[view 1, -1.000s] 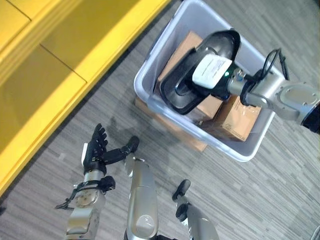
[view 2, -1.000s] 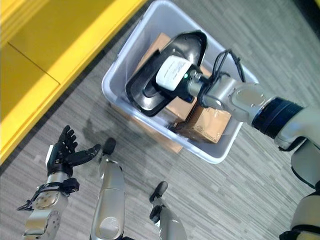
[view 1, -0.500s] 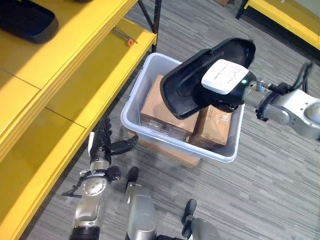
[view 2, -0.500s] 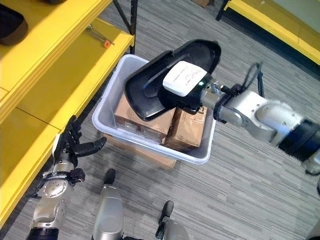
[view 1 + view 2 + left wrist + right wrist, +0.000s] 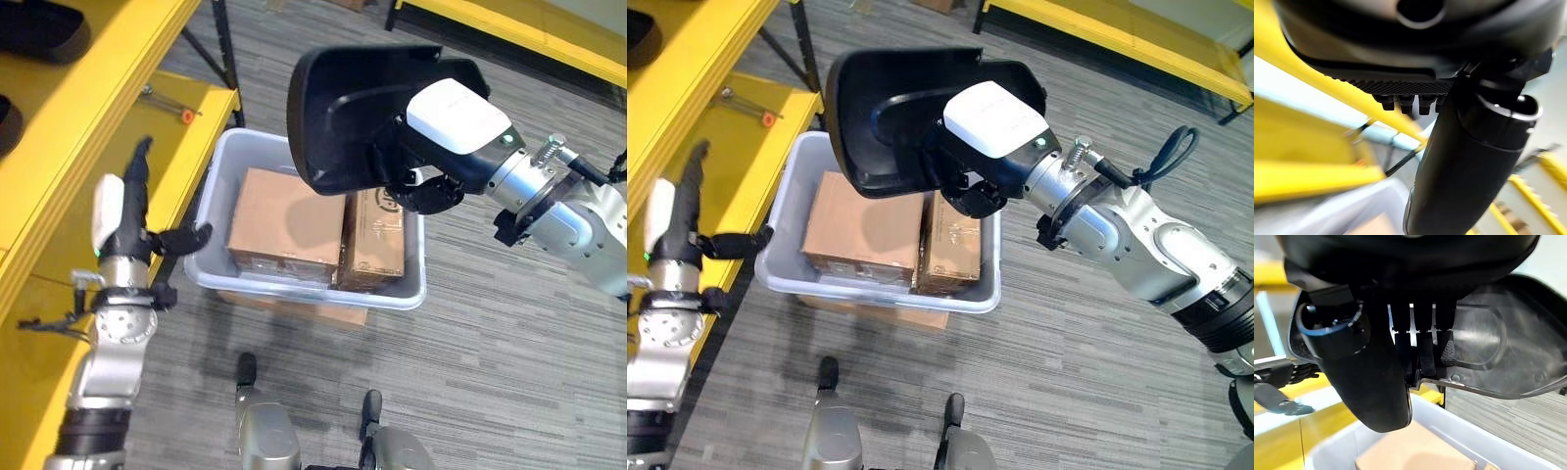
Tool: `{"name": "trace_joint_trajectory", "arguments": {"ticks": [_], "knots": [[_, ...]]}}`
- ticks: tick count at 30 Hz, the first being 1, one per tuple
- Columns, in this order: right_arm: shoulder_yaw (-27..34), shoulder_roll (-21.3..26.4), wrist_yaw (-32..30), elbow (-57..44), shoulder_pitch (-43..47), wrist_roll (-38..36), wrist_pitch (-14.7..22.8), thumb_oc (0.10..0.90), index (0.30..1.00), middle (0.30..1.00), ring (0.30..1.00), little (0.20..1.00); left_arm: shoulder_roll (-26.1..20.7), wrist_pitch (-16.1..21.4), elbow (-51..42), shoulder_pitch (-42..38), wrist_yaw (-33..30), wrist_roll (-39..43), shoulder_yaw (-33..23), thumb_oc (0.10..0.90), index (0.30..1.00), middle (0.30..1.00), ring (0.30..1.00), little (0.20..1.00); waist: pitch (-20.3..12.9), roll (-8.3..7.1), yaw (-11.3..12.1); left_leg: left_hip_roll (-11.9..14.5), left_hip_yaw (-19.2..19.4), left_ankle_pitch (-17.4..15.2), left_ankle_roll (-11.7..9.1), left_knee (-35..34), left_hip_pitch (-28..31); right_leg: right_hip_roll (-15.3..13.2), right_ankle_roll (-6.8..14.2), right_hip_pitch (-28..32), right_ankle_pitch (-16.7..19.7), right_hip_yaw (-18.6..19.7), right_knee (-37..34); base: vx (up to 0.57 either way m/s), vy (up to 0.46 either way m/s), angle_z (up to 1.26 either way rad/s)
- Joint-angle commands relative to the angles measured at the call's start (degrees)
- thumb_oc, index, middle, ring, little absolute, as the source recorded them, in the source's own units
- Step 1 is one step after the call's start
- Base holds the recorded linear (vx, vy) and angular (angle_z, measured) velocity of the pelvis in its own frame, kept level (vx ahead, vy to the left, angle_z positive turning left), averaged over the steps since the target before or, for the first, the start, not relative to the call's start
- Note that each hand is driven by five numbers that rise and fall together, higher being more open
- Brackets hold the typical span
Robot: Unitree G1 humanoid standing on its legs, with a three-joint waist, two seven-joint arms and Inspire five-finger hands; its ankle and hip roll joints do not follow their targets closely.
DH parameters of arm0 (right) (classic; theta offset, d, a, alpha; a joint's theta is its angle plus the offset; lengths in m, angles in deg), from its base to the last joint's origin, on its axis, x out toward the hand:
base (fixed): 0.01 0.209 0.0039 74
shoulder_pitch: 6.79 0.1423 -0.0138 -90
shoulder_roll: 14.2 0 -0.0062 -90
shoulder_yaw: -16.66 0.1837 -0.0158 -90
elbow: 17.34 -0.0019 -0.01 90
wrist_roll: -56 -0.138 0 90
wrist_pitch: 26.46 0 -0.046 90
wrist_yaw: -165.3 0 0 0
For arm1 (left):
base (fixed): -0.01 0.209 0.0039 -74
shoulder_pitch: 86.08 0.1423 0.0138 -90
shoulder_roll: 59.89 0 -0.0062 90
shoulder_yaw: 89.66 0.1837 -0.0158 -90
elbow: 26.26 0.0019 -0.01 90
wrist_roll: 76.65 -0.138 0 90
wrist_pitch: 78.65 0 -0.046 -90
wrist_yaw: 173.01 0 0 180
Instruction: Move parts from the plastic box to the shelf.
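Grey striped floor runs under everything, w/ a yellow shelf on the robot's left and another yellow shelf edge far off at the back. On the lower board of the near shelf lies a thin tool w/ an orange tip. Dark things sit on the upper board, too cut off to tell what they are.

Pale plastic box stands on the floor just beside the shelf, resting on a flat brown cardboard piece. Inside it are 2 brown cardboard boxes side by side: a big one on the shelf side and a narrower one next to it. They fill most of the box.

Right hand is up above the plastic box, arm coming in from the right. Its fingers are curled over the rim of a big black plastic part, a curved shell w/ a hollow inside, and the thumb presses on the other side. So the part is gripped and lifted clear of the box, hanging over the cardboard boxes, tipped on its edge.

Left hand is raised beside the shelf edge, near the box's left wall but not touching it. Fingers point forward, thumb sticks out toward the box. It holds nothing.
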Motion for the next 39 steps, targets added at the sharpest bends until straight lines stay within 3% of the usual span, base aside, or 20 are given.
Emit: {"name": "trace_joint_trajectory", "arguments": {"ticks": [1,4,7,13,15,26,28,32,33,39], "knots": [[2.32,-4.43,-2.70,-0.17,-1.85,-6.30,2.04,0.400,0.300,0.300,0.300,0.300,-2.89,6.22,0.58,-2.41,-4.95,-5.78,7.40,0.900,1.000,1.000,1.000,1.000,-16.29,-0.27,-1.66,1.52,-0.37,-0.45,5.17,-6.12,-1.07,-3.45,-4.17,1.04,0.68,-0.47,-1.04,0.00,0.000,0.00],[1.04,-5.16,-1.36,-0.35,-2.03,-9.11,2.44,0.400,0.300,0.300,0.300,0.300,-8.97,5.77,2.86,-6.24,-6.12,-9.12,12.02,0.900,1.000,1.000,1.000,1.000,-17.29,-0.06,-3.15,1.31,0.10,-1.38,5.10,-6.12,0.39,-3.44,-4.23,1.55,0.18,-0.21,-1.04,0.02,-0.012,-0.01],[1.82,-5.78,-0.80,-0.59,-3.30,-11.68,2.81,0.400,0.300,0.300,0.300,0.300,-11.18,5.69,3.59,-7.87,-6.94,-10.54,14.16,0.900,1.000,1.000,1.000,1.000,-17.85,0.01,-3.58,1.16,0.12,-1.52,5.17,-6.12,0.96,-3.47,-4.25,1.54,0.26,-0.09,-1.04,0.00,-0.004,-0.09],[2.71,-8.54,1.20,0.65,-6.32,-16.49,3.39,0.400,0.300,0.300,0.300,0.300,-15.52,5.78,3.19,-12.05,-7.43,-12.29,18.70,0.900,1.000,1.000,1.000,1.000,-18.67,-0.04,-3.44,1.13,0.34,-1.95,5.07,-6.12,1.68,-3.52,-4.28,1.46,0.01,-0.10,-1.04,0.00,-0.001,-0.02],[1.96,-8.85,2.55,1.73,-7.40,-18.26,4.05,0.400,0.300,0.300,0.300,0.300,-18.88,6.06,2.16,-14.82,-6.80,-13.31,22.39,0.900,1.000,1.000,1.000,1.000,-18.94,-0.10,-3.36,1.11,0.44,-2.14,4.96,-6.12,2.00,-3.53,-4.26,1.53,-0.08,-0.22,-1.04,0.00,0.000,0.00],[-2.47,-6.00,6.77,4.35,-8.89,-22.39,5.87,0.400,0.300,0.300,0.300,0.300,-32.25,7.83,-2.35,-27.44,-4.84,-15.66,38.14,0.900,1.000,1.000,1.000,1.000,-19.13,-0.14,-2.69,1.22,0.39,-2.86,4.39,-6.12,2.80,-3.27,-4.40,2.43,-0.76,-0.72,-1.04,0.00,0.002,-0.01],[-2.80,-6.20,6.97,4.89,-8.86,-22.74,5.99,0.400,0.300,0.300,0.300,0.300,-32.88,7.97,-2.43,-29.33,-4.95,-15.70,39.80,0.900,1.000,1.000,1.000,1.000,-18.97,-0.14,-2.55,1.19,0.34,-2.60,4.40,-6.12,2.72,-3.28,-4.43,2.32,-0.56,-0.67,-1.04,0.00,0.000,0.00],[-4.59,-6.03,7.61,5.43,-8.11,-23.03,6.55,0.400,0.300,0.300,0.300,0.300,-37.07,8.60,-3.82,-37.99,-4.51,-16.41,48.78,0.900,1.000,1.000,1.000,1.000,-18.93,0.15,-2.46,1.16,0.44,-2.60,4.27,-6.12,2.97,-3.41,-4.46,2.55,-0.57,-0.77,-1.04,0.00,0.000,0.00],[-4.59,-6.03,7.61,5.43,-8.11,-23.03,6.55,0.400,0.300,0.300,0.300,0.300,-37.07,8.60,-3.82,-37.99,-4.51,-16.41,48.78,0.900,1.000,1.000,1.000,1.000,-18.93,0.15,-2.46,1.16,0.44,-2.60,4.27,-6.12,2.97,-3.41,-4.46,2.55,-0.57,-0.77,-1.04,0.00,0.000,0.00],[-6.46,-5.34,8.10,6.43,-7.68,-23.28,7.37,0.400,0.300,0.300,0.300,0.300,-41.43,10.16,-7.72,-57.84,-3.47,-18.11,68.71,0.900,1.000,1.000,1.000,1.000,-18.69,0.89,-2.17,1.14,0.42,-2.68,4.11,-6.12,3.32,-3.64,-4.45,3.09,-0.52,-1.09,-1.04,0.01,0.003,0.00]]}}
